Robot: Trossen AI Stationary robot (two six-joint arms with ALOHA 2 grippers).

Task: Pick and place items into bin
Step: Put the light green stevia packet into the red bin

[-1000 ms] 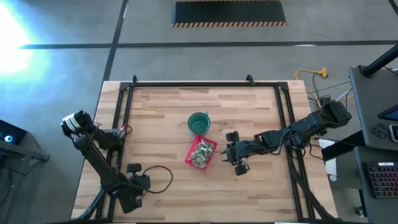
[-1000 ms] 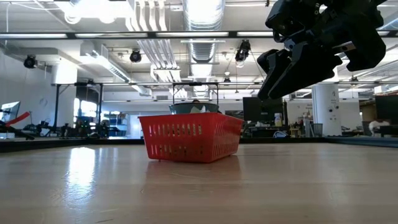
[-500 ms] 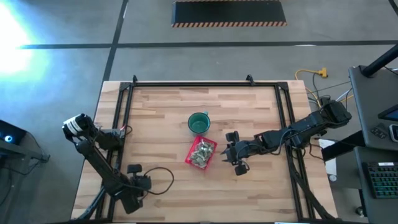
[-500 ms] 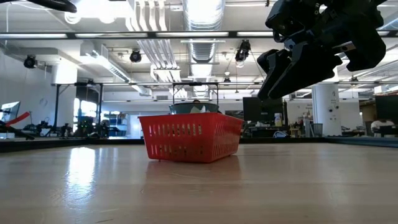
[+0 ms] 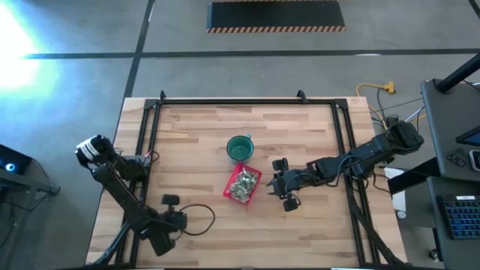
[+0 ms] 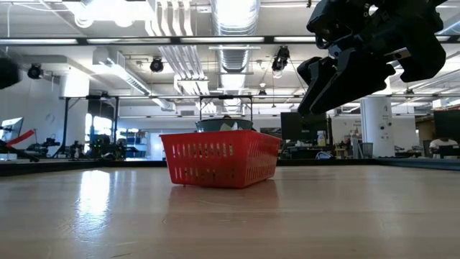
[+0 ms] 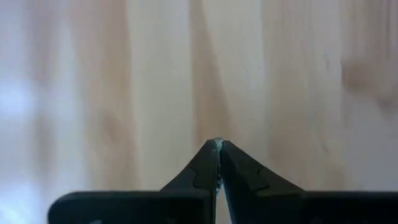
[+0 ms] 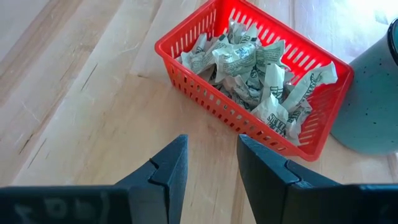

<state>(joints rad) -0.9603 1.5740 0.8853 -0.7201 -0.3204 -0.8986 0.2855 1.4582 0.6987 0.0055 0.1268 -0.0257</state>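
Note:
The red bin [image 5: 243, 184] stands mid-table, its base flat on the wood, and holds several pale green-and-white wrapped items [image 8: 255, 62]. The low view shows its slotted wall [image 6: 219, 158]. My right gripper [image 8: 211, 146] hovers open just right of the bin [image 8: 186, 37], above the table, pointing toward it, with nothing between its fingers; it also shows in the high view [image 5: 281, 184]. My left gripper [image 7: 217, 144] is shut over bare wood near the table's near left corner [image 5: 174, 214], far from the bin.
A round dark-green cup [image 5: 239, 148] stands right behind the bin, on its far side [image 8: 373, 93]. A black frame [image 5: 225, 101] runs along the table's far and side edges. Bare wood [image 5: 202, 135] lies around the bin and cup.
My left gripper has shifted a little toward the table's right edge and rolled about its own axis, staying near the near left corner. My right gripper and the bin have kept still.

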